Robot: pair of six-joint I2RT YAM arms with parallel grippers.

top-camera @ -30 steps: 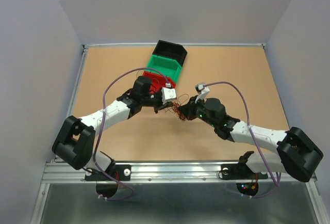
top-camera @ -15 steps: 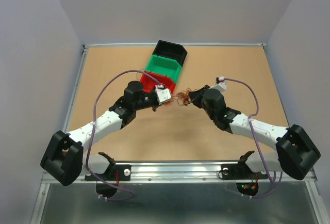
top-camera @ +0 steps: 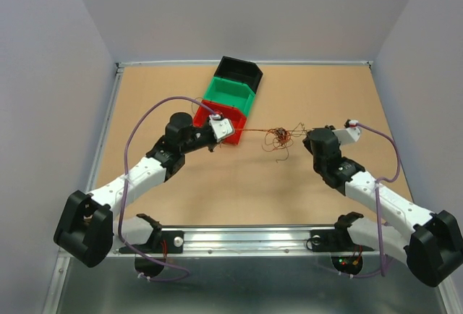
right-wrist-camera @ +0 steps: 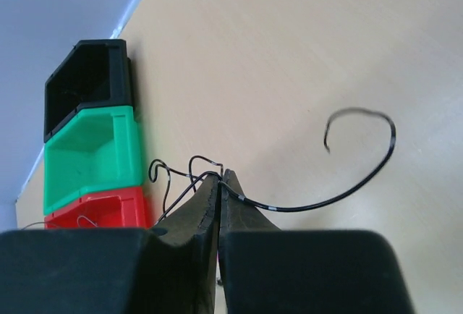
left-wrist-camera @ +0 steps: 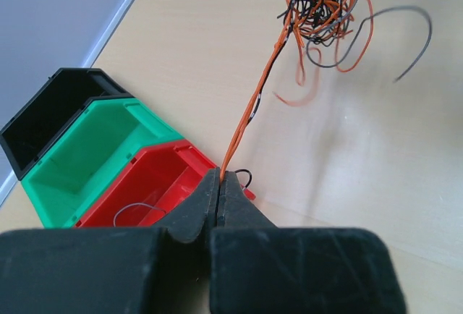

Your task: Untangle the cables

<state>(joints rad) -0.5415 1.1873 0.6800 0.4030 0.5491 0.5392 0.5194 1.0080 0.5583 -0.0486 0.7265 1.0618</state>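
The cables [top-camera: 278, 137] make a small curly knot of orange, red and dark wire over the middle of the counter [top-camera: 181, 191], strung between the two hands. From the knot a straight orange strand [left-wrist-camera: 249, 111] runs to the left hand [top-camera: 233, 132], which is pinched tight on it just beside the red bin [top-camera: 205, 116]. The right hand [top-camera: 307, 140] is clamped on a thin dark wire [right-wrist-camera: 340, 194] at the knot's other side, with the free end curling away. Behind the red bin, a green bin [top-camera: 231, 93] and a black bin [top-camera: 241, 73] stand in a touching row.
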